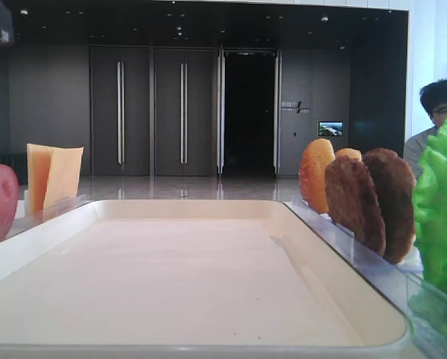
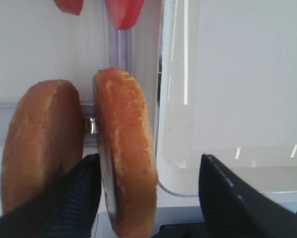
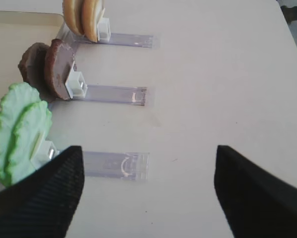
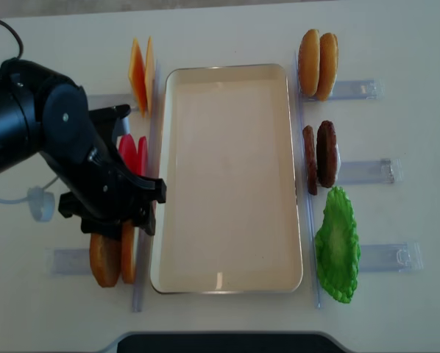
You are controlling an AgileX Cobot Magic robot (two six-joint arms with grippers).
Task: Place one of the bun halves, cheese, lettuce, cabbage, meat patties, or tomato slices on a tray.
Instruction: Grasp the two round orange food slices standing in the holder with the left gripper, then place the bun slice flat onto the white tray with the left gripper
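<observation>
The left claw [image 2: 146, 198] hangs spread wide over the pair of bun halves [image 4: 113, 256] standing on edge in a clear holder [image 4: 65, 261] just left of the tray [image 4: 227, 176]. In the left wrist view one black finger sits between the two buns and the other lies out over the tray's rim, so the inner bun half [image 2: 126, 153] stands between the jaws but does not look pinched yet. That bun's flat faces run along the tray's long side, square to the jaws, which suits a squeeze across its thickness. It is a thick golden-orange disc with a slightly grainy crust.

The right claw [image 3: 146, 193] is released and carries nothing, poised above bare bench [image 3: 228, 74] beside the frilly, glossy green lettuce [image 3: 19, 134]; the rough brown patties [image 3: 46, 69] stand further along. The left arm is clearly nearer the buns. The smooth cream tray has nothing on it.
</observation>
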